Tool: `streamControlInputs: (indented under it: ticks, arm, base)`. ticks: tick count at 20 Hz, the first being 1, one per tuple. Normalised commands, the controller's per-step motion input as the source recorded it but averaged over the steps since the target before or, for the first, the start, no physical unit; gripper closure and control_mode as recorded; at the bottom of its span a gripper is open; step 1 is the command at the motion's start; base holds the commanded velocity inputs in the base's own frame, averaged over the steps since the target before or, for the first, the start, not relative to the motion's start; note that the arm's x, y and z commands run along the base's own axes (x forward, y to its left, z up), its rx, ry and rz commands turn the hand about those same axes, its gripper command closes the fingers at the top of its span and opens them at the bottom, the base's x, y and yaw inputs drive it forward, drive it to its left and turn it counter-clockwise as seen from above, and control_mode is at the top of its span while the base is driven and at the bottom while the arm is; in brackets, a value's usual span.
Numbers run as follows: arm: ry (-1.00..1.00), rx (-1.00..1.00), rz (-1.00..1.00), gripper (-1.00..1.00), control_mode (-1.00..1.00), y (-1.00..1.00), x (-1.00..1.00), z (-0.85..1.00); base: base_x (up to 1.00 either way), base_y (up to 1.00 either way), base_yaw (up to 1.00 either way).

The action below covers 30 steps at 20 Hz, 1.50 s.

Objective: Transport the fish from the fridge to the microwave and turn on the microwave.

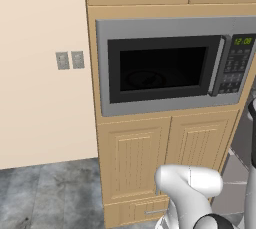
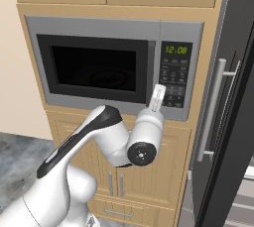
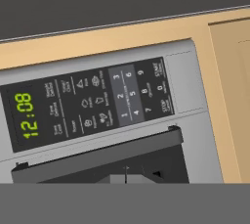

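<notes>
Tan wooden cabinets (image 1: 150,158) surround the closed microwave (image 2: 94,67). The robot's empty gripper (image 2: 158,97), fingers pressed together, points at the keypad (image 2: 174,80) beside the fridge (image 2: 233,97).

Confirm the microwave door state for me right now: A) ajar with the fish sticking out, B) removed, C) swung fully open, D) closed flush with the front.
D: the microwave door sits flush against its silver frame, the handle bar right beside the keypad, and the clock display is lit.
</notes>
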Motion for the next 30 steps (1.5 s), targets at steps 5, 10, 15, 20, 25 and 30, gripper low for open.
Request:
streamControlInputs:
  ticks: [5, 10, 15, 20, 25, 30]
  arm:
    - [0.00, 0.00, -0.01, 1.00, -1.00, -0.07, 0.02, -0.12]
    - [0.00, 0.00, -0.01, 1.00, -1.00, -0.07, 0.06, -0.12]
    - [0.00, 0.00, -0.01, 1.00, -1.00, -0.06, 0.09, -0.13]
    - [0.00, 0.00, 0.00, 1.00, -1.00, -0.01, 0.15, -0.13]
    - [0.00, 0.00, 0.00, 1.00, -1.00, -0.03, 0.16, -0.13]
    - [0.00, 0.00, 0.00, 1.00, -1.00, -0.10, 0.11, -0.08]
  base:
    - [0.00, 0.00, 0.00]
    - [0.00, 0.00, 0.00]
    - [0.00, 0.00, 0.00]
    - [0.00, 0.00, 0.00]
    - [0.00, 0.00, 0.00]
    - [0.00, 0.00, 0.00]
